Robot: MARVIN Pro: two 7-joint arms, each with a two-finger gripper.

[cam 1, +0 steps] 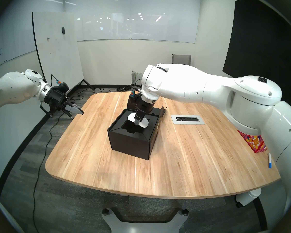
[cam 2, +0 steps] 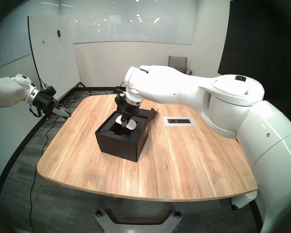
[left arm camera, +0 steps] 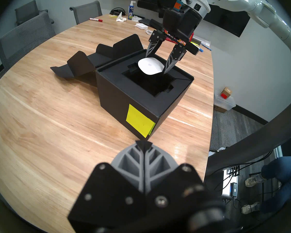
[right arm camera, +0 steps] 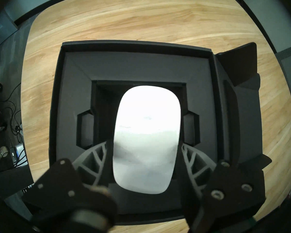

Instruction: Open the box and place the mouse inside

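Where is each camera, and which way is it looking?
Head left: up on the head, looks down at the table; both arms show.
Head right: beside it, nearly the same picture.
Left wrist: off the table's left side, looks across at the box; its shut left gripper shows below.
Right wrist: above the box, looks down; the right gripper holds the mouse.
All share box and mouse.

A light wooden table (cam 1: 183,160) carries the open black box (cam 1: 129,143) near its middle, a metal socket panel (cam 1: 187,119) set into the top, a red patterned box (cam 1: 254,141) and a marker (cam 1: 269,160).
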